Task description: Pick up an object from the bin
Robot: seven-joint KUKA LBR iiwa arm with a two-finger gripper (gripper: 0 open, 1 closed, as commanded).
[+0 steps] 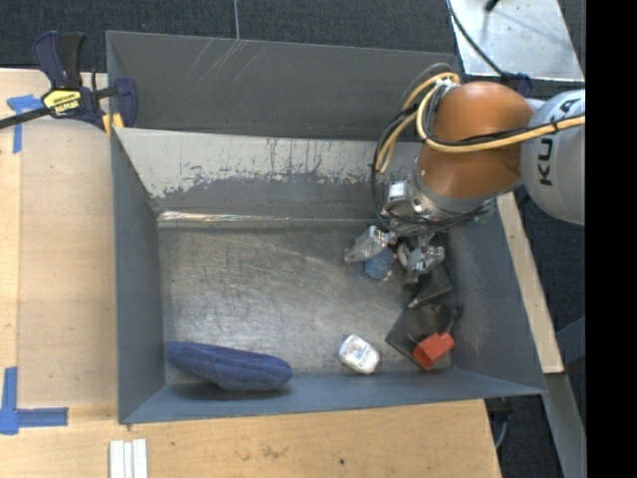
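Bin: grey metal with sloping walls around a flat, scuffed floor [249,267]; scratch marks run down the far wall.
Arm: I come in over the right edge. My orange cover [473,137] and its yellow and black cables [428,96] hang above the far right part of the bin.
Gripper: my gripper [400,252] is down low over the floor in the far right part, near the foot of the far wall and close to the right wall.
Jaws: I cannot tell whether they stand open or closed. The metal parts at my tip crowd together from this angle.
Nearest thing: a small blue piece [376,266] lies on the floor right at the left side of my tip. I cannot tell whether it is touching me or gripped.
Next nearest: a flat black piece [426,315] lies just on the near side of my tip, toward the near right corner, and appears tilted against the right wall.
Red block: a small red block [434,349] sits at the near end of the black piece, touching it, in the near right corner.
White thing: a small rounded white object [358,354] rests by the near wall, left of the red block and apart from it.
Blue bundle: a long, dark blue soft-looking bundle [227,364] lies along the near wall in the near left corner, well apart from me.
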